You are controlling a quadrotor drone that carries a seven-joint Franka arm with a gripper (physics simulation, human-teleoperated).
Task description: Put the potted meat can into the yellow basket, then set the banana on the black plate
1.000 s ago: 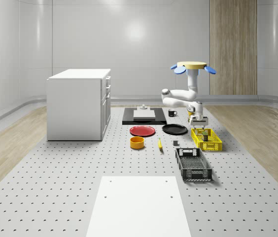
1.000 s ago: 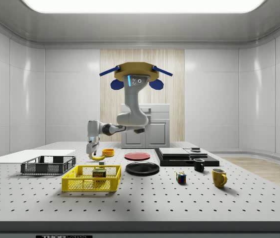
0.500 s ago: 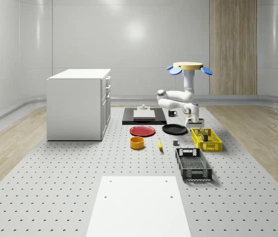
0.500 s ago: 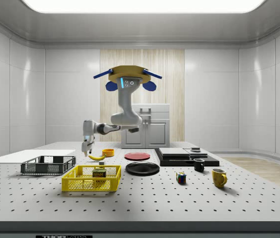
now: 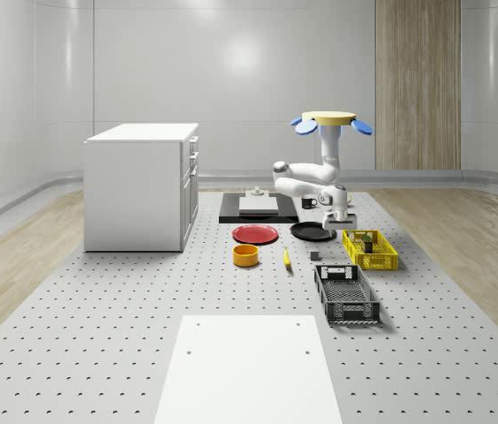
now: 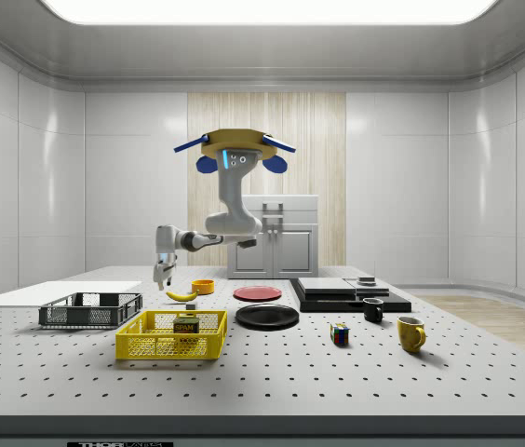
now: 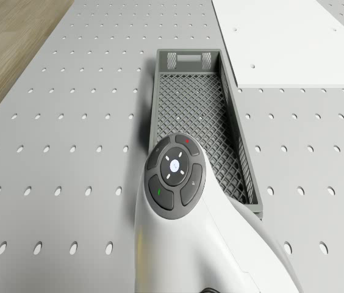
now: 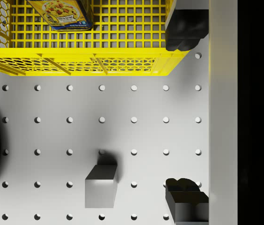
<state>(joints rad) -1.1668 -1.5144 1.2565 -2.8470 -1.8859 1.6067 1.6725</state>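
The potted meat can (image 6: 186, 326) (image 8: 62, 11) stands inside the yellow basket (image 5: 370, 250) (image 6: 171, 336) (image 8: 85, 63). Left of the basket in the whole-scene view lie the black plate (image 5: 313, 231) (image 6: 267, 317) and, nearer the camera, the banana (image 5: 286, 258) (image 6: 181, 295) on the table. The drone (image 5: 328, 120) (image 6: 235, 149) hovers above the table. My gripper (image 5: 335, 223) (image 6: 160, 281) (image 8: 186, 115) hangs open and empty above the table, just outside the basket's wall, between basket and plate.
A small grey block (image 8: 101, 186) (image 5: 314, 256) sits on the table under the gripper. A black crate (image 5: 346, 293) (image 7: 199, 116) lies in front of the basket, beside a white mat (image 7: 288, 36). A red plate (image 5: 256, 234), an orange bowl (image 5: 246, 255) and a white cabinet (image 5: 143, 185) stand further left.
The drone and arm have shifted to the whole-scene view's left, carrying the open gripper from above the basket to beside it. The can stays in the basket.
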